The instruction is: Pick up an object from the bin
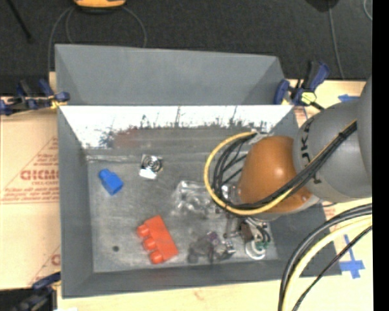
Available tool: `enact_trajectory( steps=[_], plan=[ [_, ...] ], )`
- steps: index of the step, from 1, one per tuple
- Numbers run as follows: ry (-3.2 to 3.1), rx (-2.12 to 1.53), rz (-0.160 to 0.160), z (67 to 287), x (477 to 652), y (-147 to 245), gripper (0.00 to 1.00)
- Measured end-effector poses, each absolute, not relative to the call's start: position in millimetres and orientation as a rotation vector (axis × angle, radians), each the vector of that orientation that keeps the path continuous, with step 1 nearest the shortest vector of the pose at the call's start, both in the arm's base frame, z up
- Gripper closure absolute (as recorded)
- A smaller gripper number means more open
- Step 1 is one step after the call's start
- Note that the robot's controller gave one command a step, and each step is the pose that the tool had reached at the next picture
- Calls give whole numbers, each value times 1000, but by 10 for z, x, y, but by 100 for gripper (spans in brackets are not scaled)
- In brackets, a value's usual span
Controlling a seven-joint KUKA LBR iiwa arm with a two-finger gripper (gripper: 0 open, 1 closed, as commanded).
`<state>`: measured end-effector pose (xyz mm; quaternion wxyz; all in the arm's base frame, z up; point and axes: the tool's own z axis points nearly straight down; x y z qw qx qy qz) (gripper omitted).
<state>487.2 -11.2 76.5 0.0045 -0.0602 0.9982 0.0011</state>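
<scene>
Just beside the fingers (235, 236) lies a small dark purple piece (211, 241); their spread cannot be told.

One blue block (110, 181), one red brick (157, 239)

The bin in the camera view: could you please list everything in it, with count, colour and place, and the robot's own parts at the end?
bin: one, grey metal, middle of the view
blue block: one, blue, left part of the floor
silver piece: one, shiny silver and white, right of the blue block, nearer the far wall
clear plastic thing: one, transparent, middle of the floor
red block: one, red-orange, by the near wall, left of centre
dark small things: a few, dark grey and purple, heaped by the near wall beside the gripper
gripper: one, metal, low over the near right floor
orange cover: one, on the wrist
cables: several, yellow and black, looping by the wrist
arm: one, grey, from the right
</scene>
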Motion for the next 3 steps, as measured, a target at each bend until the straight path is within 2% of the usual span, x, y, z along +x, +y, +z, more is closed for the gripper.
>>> enact_trajectory(
  steps=[1,2,3],
  plan=[
    [3151,-199,3,791,4822,-113,100],
    [3128,-197,0,769,4860,-115,0],
    [3150,-202,1,790,4822,-119,100]
  ],
)
